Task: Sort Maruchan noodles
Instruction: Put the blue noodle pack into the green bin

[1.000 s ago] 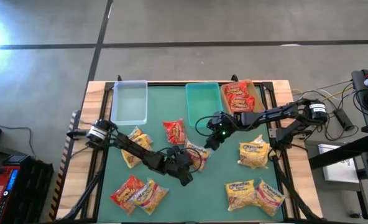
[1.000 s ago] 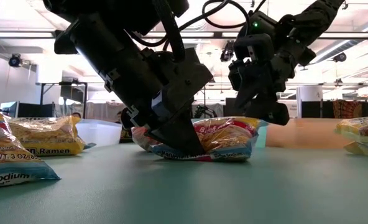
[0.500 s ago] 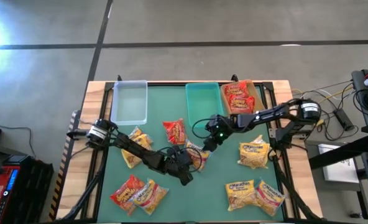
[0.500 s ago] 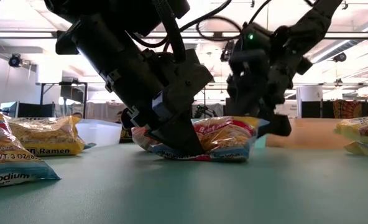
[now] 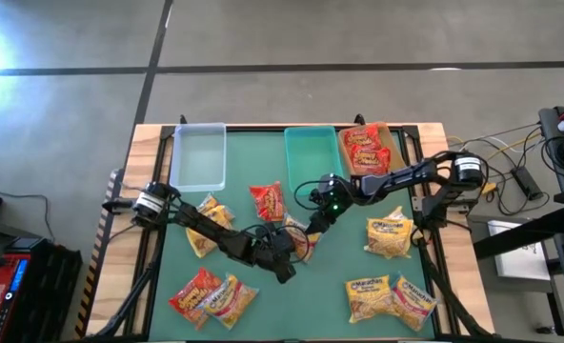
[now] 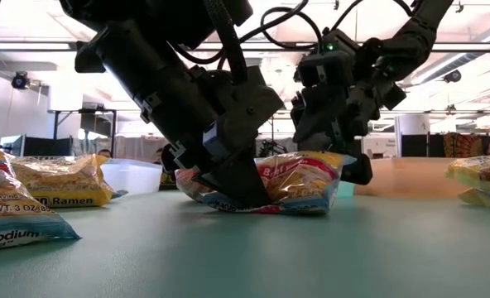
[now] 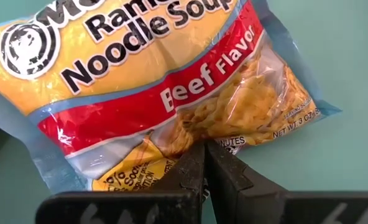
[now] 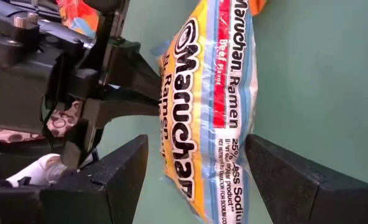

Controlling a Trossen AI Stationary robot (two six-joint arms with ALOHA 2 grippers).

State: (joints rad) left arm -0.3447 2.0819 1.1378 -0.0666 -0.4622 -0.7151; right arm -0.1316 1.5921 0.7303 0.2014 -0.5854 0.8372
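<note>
A beef-flavour Maruchan packet [image 5: 303, 236] [image 6: 299, 184] [image 7: 171, 81] [image 8: 209, 118], yellow with a red band, lies flat on the green mat at mid-table. My left gripper [image 5: 288, 246] [image 6: 243, 192] [image 7: 206, 155] is shut at its edge. My right gripper [image 5: 317, 221] [image 6: 336, 161] [image 8: 196, 142] is open and low over the packet's other end. Its two fingers stand on either side of the packet's width. My left gripper has the packet's wrapper edge near a corner, beside the small print [image 7: 230, 142], between its shut fingers. It comes slanting down from the table's left. The packet lies on the mat. My right gripper straddles the packet; whether its fingers [image 8: 128, 168] touch it, I cannot tell.
At the far edge stand a clear bin [image 5: 198, 157], a teal bin [image 5: 311, 152] and a tan bin [image 5: 389, 143] holding red packets. Loose packets lie around: red [image 5: 269, 202], yellow [image 5: 206, 224], a pair near left [image 5: 211, 295], several on the right [image 5: 389, 233] [image 5: 392, 297].
My right gripper has moved down and a little toward the table's left, onto the beef-flavour packet, and its open fingers now stand around it. My left gripper and the packet have stayed where they were.
</note>
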